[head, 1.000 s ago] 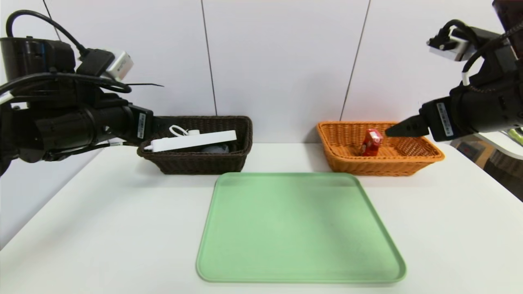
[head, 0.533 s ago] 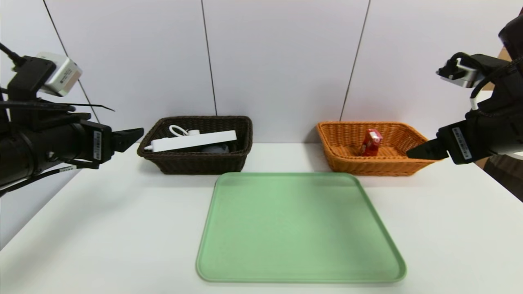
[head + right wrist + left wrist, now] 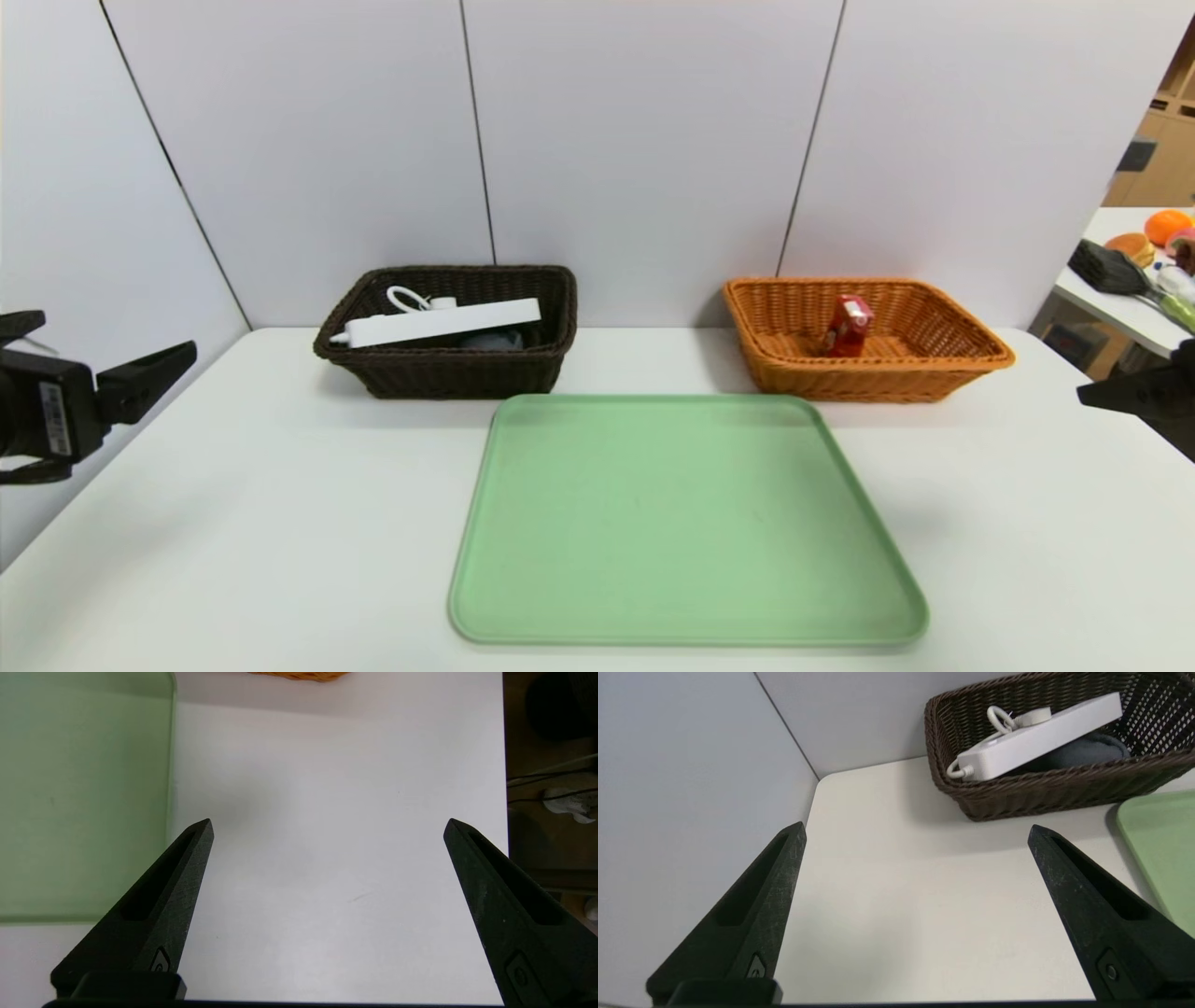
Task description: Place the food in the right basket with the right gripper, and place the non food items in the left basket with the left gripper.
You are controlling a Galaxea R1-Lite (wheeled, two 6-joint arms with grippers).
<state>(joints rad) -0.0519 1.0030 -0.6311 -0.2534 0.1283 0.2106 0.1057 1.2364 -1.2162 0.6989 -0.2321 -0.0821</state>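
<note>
Before me spreads the white table (image 3: 308,523), with the green tray (image 3: 686,523) lying on it. Behind the tray's far edge, toward my left, stands the dark brown basket (image 3: 457,376); toward my right stands the orange-tan basket (image 3: 868,381). My left gripper (image 3: 917,828) hovers over the left side of the table, fingers spread wide apart, holding and touching nothing. My right gripper (image 3: 329,821) hovers over the right side, its fingers just as widely parted, with nothing between them. In the dark basket the white power strip (image 3: 1041,737) lies tilted, its white cord looped beside it, and the dark grey cloth (image 3: 1087,751) sits partly beneath it. Smallest, the red snack packet (image 3: 848,327) stands leaning inside the orange-tan basket.
</note>
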